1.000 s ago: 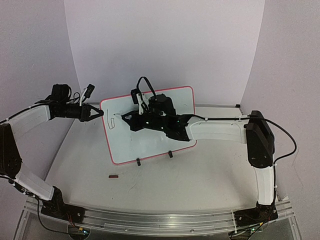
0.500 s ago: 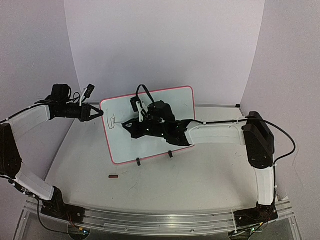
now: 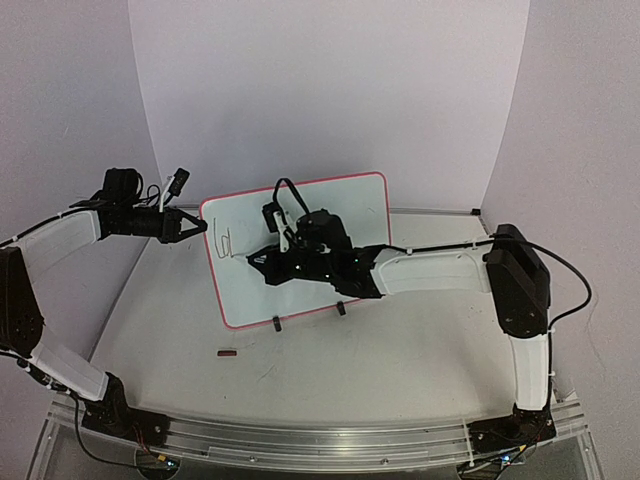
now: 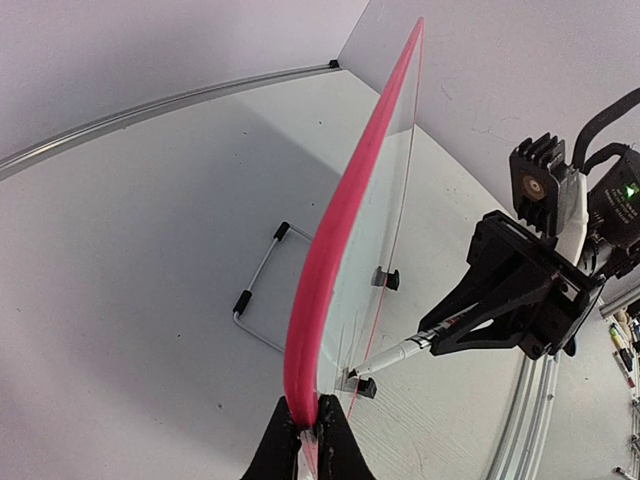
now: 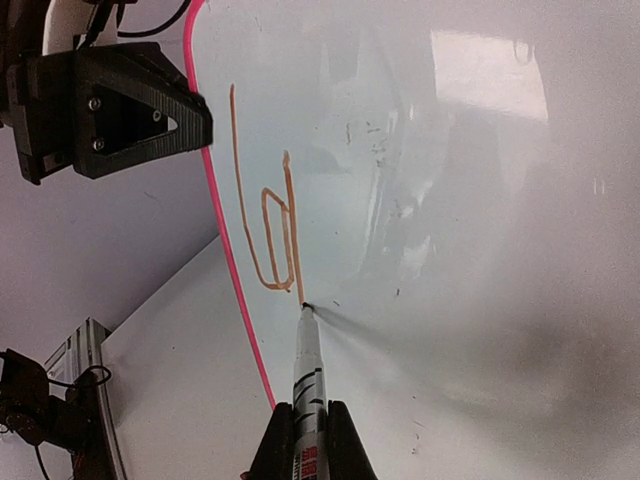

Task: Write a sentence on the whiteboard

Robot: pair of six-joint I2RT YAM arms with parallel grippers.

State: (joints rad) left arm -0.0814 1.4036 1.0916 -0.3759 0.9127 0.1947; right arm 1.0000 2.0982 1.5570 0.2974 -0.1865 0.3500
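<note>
The whiteboard (image 3: 350,205), glossy white with a thin pink frame (image 4: 340,230), stands tilted at mid-table. My left gripper (image 3: 200,228) is shut on the board's left edge; in the left wrist view its jaws (image 4: 308,420) pinch the pink rim. My right gripper (image 3: 262,258) is shut on a marker (image 5: 308,370), whose tip touches the board (image 5: 450,200) near the upper left corner. The sentence (image 5: 275,235) is only a tall stroke, a narrow loop and a second long stroke down to the marker tip, thin and brownish, also visible from above as small strokes (image 3: 224,243). The marker (image 4: 395,355) meets the board at a low angle.
Two black clip feet (image 3: 276,323) (image 3: 341,308) hold the board's lower edge. A wire stand (image 4: 262,290) lies behind the board. A small dark red cap-like piece (image 3: 227,352) lies on the table in front. An aluminium rail (image 3: 320,440) runs along the near edge.
The marker strokes have grown from a stroke and a loop by another straight stroke beside them. My right gripper has shifted slightly right and down along the board. The left gripper has not moved.
</note>
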